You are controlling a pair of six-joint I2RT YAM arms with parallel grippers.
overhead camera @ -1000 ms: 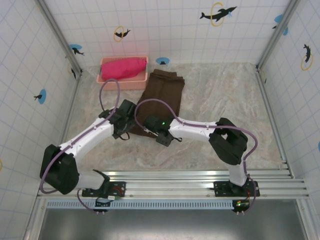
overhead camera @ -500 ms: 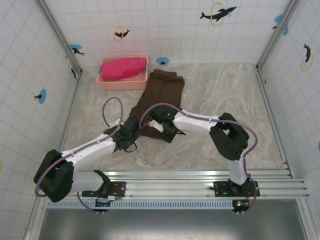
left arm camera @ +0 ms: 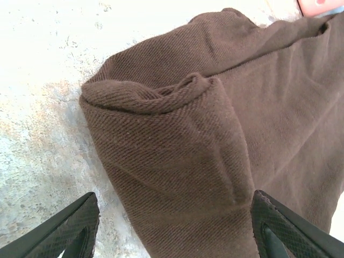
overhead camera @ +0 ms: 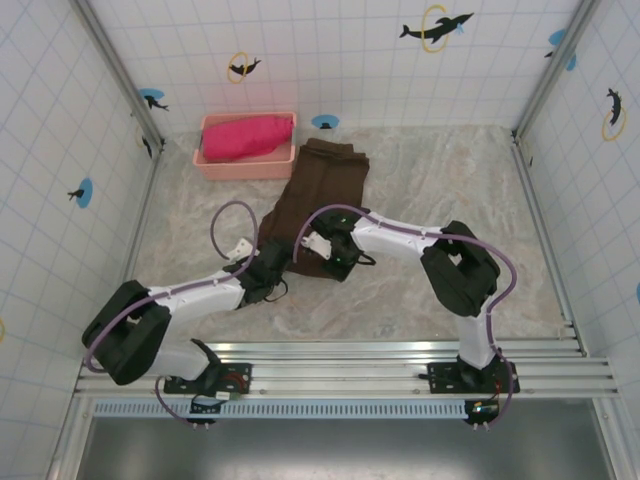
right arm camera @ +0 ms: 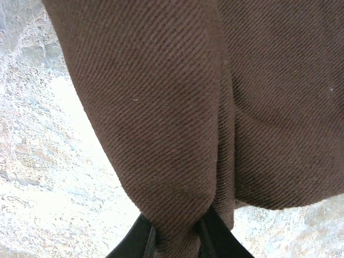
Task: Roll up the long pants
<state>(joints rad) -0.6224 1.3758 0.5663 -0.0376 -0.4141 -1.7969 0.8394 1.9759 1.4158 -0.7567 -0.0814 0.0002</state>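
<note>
The pants (overhead camera: 322, 185) lie on the table (overhead camera: 450, 200), their near end turned into a short roll. The left gripper (left arm camera: 172, 231) is spread wide, one finger on each side of the roll. The right gripper (right arm camera: 174, 239) is clenched on the roll's fabric.

**Surroundings: bin, cloth, desk, walls**

Pink bin (overhead camera: 246, 168) sits well beyond the left end effector (overhead camera: 268, 272), against the far wall. Bright pink-red cloth (overhead camera: 245, 137) lies bunched inside it. Marbled desk (overhead camera: 440, 190) spreads around the end effector. Tiled walls (overhead camera: 330, 60) carry dolphin stickers (overhead camera: 436, 27). Metal rails (overhead camera: 340, 365) run behind it.
</note>
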